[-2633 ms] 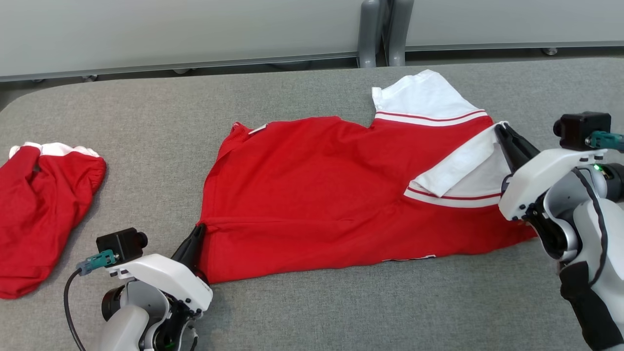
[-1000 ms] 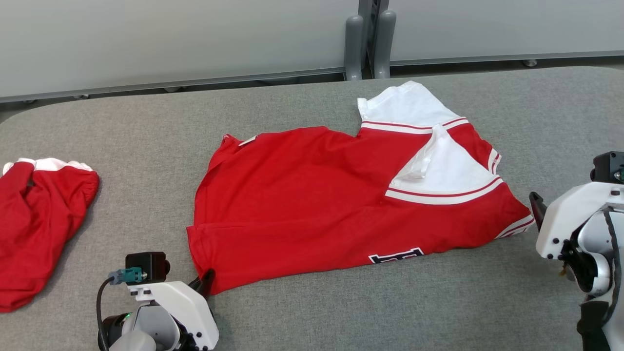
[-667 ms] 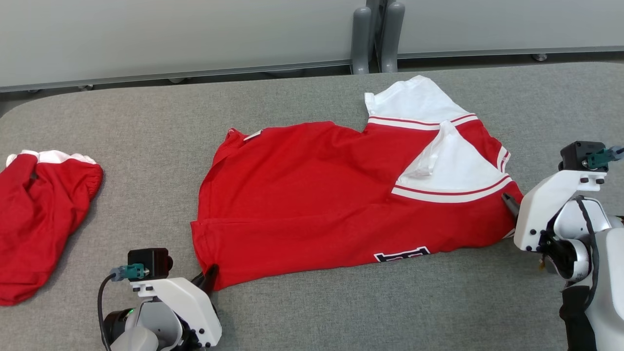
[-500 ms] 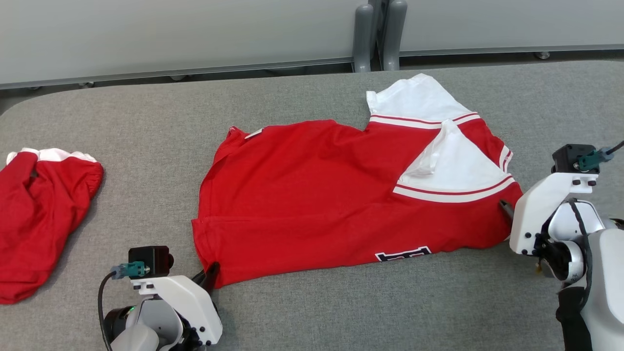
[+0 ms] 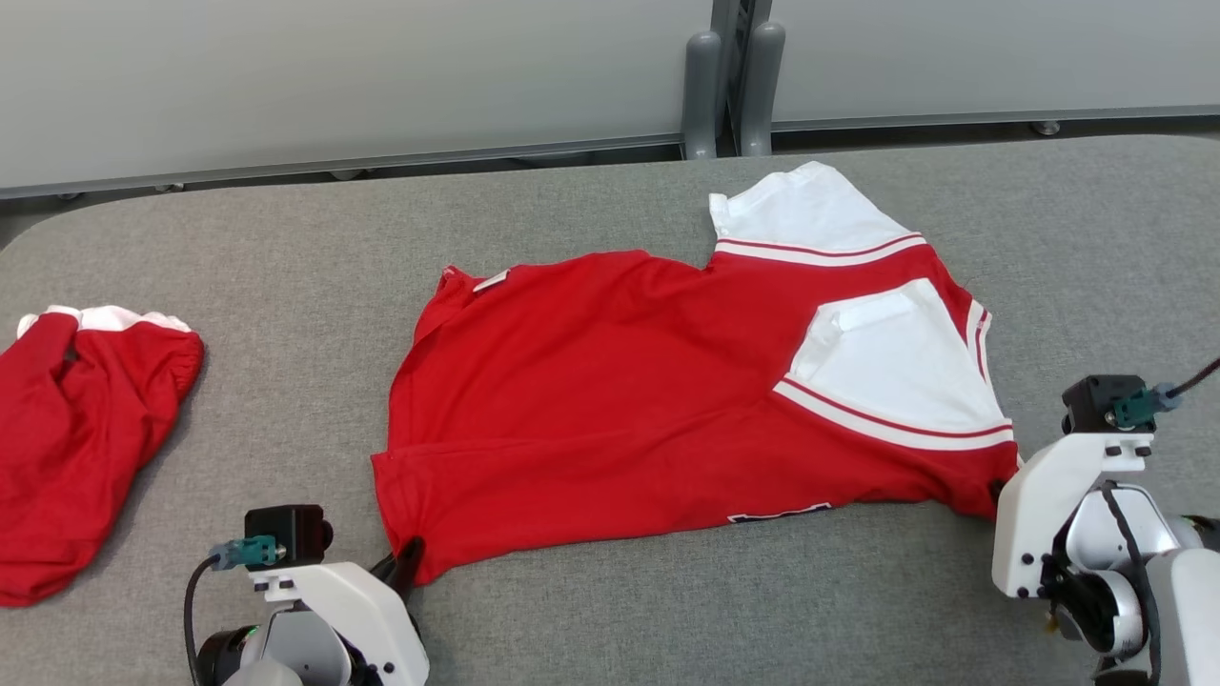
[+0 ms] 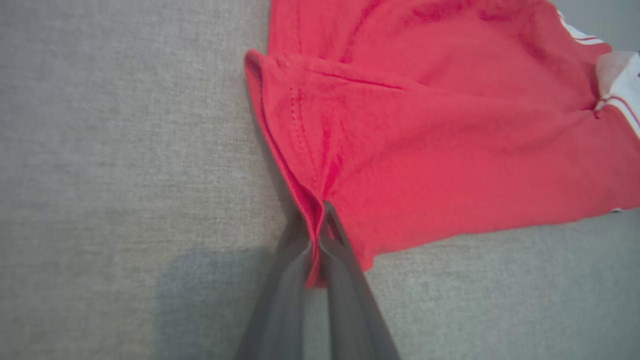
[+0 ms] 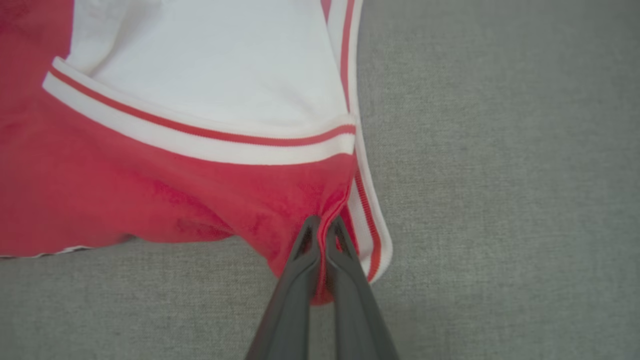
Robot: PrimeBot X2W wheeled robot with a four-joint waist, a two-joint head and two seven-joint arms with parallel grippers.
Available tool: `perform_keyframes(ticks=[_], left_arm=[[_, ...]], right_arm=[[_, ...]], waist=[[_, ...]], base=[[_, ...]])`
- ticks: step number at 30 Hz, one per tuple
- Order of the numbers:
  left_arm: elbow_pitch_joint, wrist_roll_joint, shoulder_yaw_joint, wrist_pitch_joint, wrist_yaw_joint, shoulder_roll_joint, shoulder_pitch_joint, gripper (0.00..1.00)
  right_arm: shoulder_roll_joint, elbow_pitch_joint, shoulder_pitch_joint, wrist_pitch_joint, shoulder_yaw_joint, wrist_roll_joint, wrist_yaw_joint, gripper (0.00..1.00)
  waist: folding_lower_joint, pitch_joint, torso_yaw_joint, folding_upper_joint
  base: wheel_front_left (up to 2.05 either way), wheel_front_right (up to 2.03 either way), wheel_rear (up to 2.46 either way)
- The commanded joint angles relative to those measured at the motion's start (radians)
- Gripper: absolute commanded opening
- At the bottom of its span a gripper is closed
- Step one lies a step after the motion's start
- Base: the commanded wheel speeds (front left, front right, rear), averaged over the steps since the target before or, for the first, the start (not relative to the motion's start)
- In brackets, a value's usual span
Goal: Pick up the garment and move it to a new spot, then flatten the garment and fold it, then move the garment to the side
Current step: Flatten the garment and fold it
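Observation:
The garment is a red shirt with white, red-striped sleeves, lying folded on the grey table. My left gripper is shut on its near left corner; the left wrist view shows red cloth pinched between the fingers of the left gripper. My right gripper is shut on the near right corner, below the white sleeve. In the right wrist view the red hem is clamped between the dark fingers of the right gripper.
A second red garment with a white edge lies bunched at the table's far left. Two grey posts and a pale wall panel stand behind the table's far edge.
My right gripper has moved in to the shirt's near right corner and shut on it. The white sleeve has been pulled flatter. The left gripper has kept its grip.

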Motion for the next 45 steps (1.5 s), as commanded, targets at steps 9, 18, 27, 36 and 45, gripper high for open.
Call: perform_keyframes(ticks=[9, 18, 27, 36, 45], left_arm=[[-0.101, -0.044, 0.011, 0.044, 0.020, 0.074, 0.129, 0.00], [-0.319, -0.083, 0.059, 0.057, 0.071, 0.172, 0.262, 0.00], [-0.425, -0.106, 0.060, 0.087, 0.151, 0.212, 0.391, 0.00], [-0.435, -0.087, 0.066, 0.110, 0.212, 0.230, 0.378, 1.00], [-0.498, -0.057, 0.077, 0.150, 0.254, 0.271, 0.311, 1.00]], right_arm=[[-0.005, -0.140, 0.165, 0.053, -0.001, 0.075, 0.000, 0.00], [-0.029, -0.351, 0.341, 0.146, -0.048, 0.144, 0.000, 0.00], [-0.017, -0.433, 0.474, 0.201, -0.068, 0.168, 0.000, 0.30], [-0.006, -0.449, 0.426, 0.113, -0.065, 0.152, 0.000, 1.00], [-0.032, -0.466, 0.288, 0.055, -0.035, 0.125, 0.000, 1.00]], waist=[[0.0000, -0.039, -0.022, 0.0000], [0.0000, -0.055, -0.013, 0.0000], [0.0000, -0.071, -0.015, 0.0000], [0.0000, -0.086, -0.011, 0.0000], [0.0000, -0.082, -0.013, 0.0000]], base=[[0.00, 0.00, 0.00], [0.00, 0.00, 0.00], [0.00, 0.00, 0.00], [0.00, 0.00, 0.00], [0.00, 0.00, 0.00]])
